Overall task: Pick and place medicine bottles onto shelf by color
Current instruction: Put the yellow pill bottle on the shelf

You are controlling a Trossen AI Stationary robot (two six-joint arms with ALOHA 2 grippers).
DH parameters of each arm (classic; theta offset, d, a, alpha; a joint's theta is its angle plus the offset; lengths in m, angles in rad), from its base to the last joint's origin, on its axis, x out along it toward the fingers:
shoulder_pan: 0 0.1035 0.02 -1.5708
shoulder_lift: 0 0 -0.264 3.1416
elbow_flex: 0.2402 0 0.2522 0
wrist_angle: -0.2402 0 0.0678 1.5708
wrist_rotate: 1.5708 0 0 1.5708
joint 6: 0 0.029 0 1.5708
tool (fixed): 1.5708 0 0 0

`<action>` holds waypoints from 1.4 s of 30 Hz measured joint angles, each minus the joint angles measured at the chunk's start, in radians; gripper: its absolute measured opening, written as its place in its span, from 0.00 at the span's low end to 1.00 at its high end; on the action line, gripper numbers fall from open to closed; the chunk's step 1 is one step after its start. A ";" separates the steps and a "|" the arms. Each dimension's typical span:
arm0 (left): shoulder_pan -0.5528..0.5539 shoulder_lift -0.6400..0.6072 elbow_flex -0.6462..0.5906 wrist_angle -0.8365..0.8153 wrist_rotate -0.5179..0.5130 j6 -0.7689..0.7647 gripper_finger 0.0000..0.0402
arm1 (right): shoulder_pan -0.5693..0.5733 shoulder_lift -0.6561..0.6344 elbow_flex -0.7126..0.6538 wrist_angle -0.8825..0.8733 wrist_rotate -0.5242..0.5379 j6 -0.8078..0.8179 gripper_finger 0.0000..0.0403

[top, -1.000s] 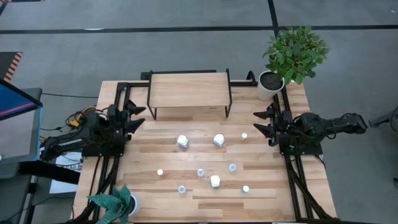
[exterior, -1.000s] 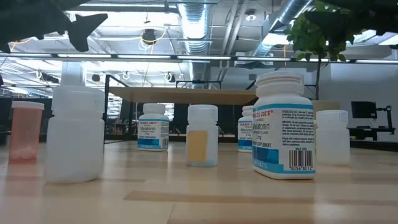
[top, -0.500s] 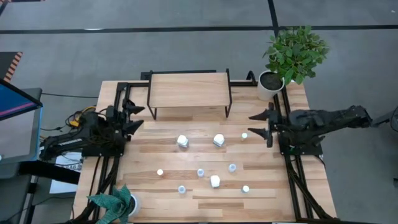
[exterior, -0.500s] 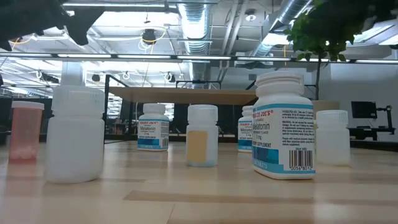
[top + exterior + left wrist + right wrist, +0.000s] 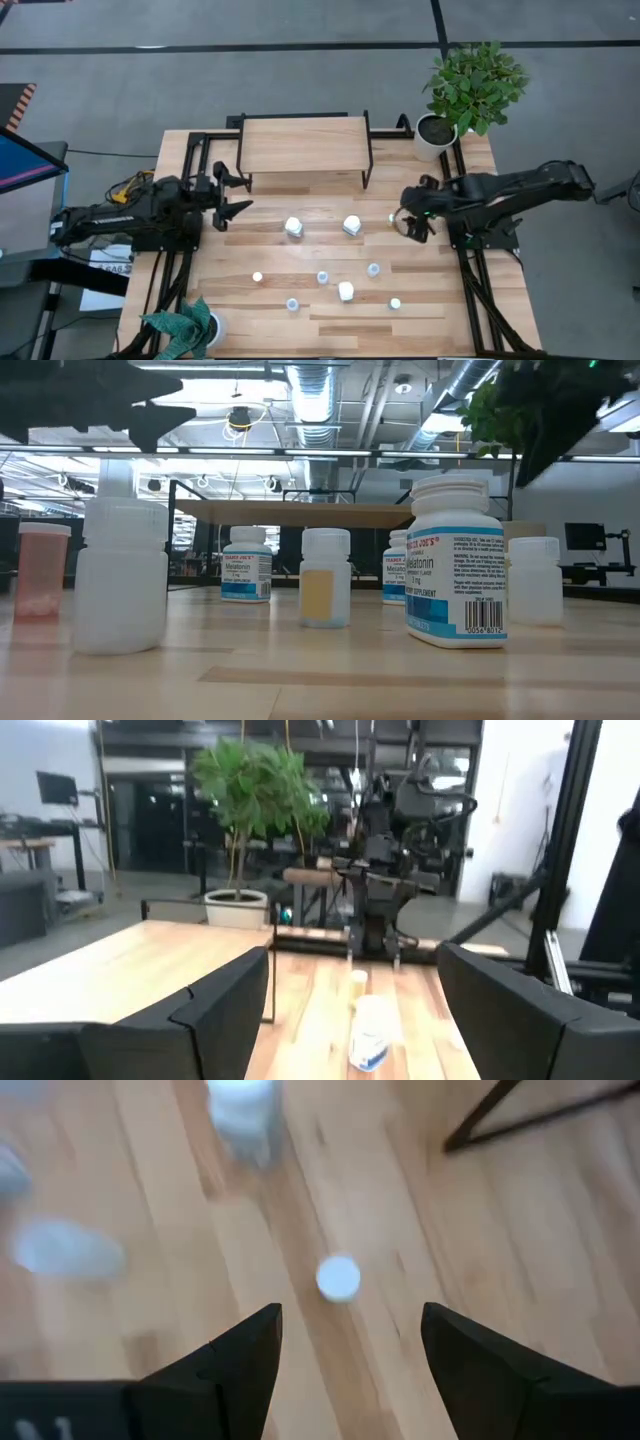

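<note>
right gripper [image 5: 409, 222] over the table's right side with fingers spread and holding nothing, a small white medicine bottle [image 5: 393, 218] just beside its tips, seen between the fingers in the wrist view [image 5: 338, 1277]. left gripper [image 5: 238, 194] released too, near the shelf's [image 5: 303, 143] left legs, well apart from other bottles scattered mid-table.

High looks straight down; low sits at tabletop level, close to bottles [image 5: 455, 565]; both share them.
</note>
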 joint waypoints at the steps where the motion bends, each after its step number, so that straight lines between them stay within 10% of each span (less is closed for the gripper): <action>1: -0.011 0.024 0.020 -0.003 -0.012 0.002 0.70 | -0.002 0.031 0.000 0.003 -0.005 -0.017 0.66; 42: -0.043 0.142 0.166 -0.059 -0.130 0.122 0.70 | -0.190 0.462 0.000 0.139 -0.165 -0.221 0.54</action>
